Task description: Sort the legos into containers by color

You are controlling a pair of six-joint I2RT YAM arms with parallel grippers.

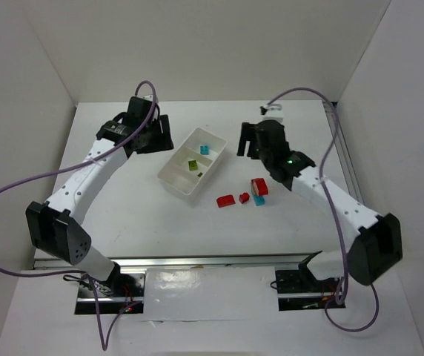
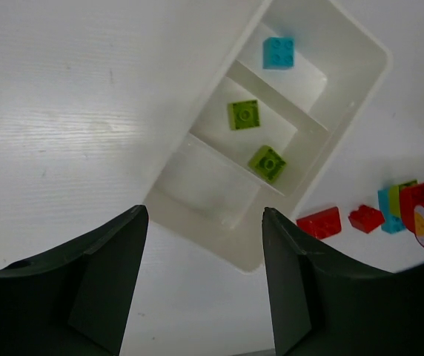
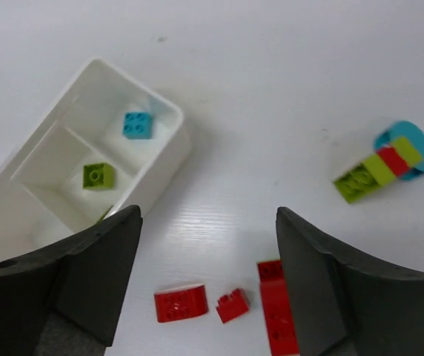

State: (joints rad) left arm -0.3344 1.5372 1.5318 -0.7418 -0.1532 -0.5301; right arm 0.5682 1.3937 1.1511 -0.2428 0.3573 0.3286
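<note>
Top external view: nearest the arm bases, right of centre, a red brick, a smaller red brick and a multicolour stack lie loose on the table. Beyond them, at centre, the white tray sits diagonally. Its far compartment holds a cyan brick and the middle one two lime green bricks. At the tray's upper left the left gripper hangs with fingers well apart, holding nothing. At its upper right the right gripper is likewise spread and empty.
</note>
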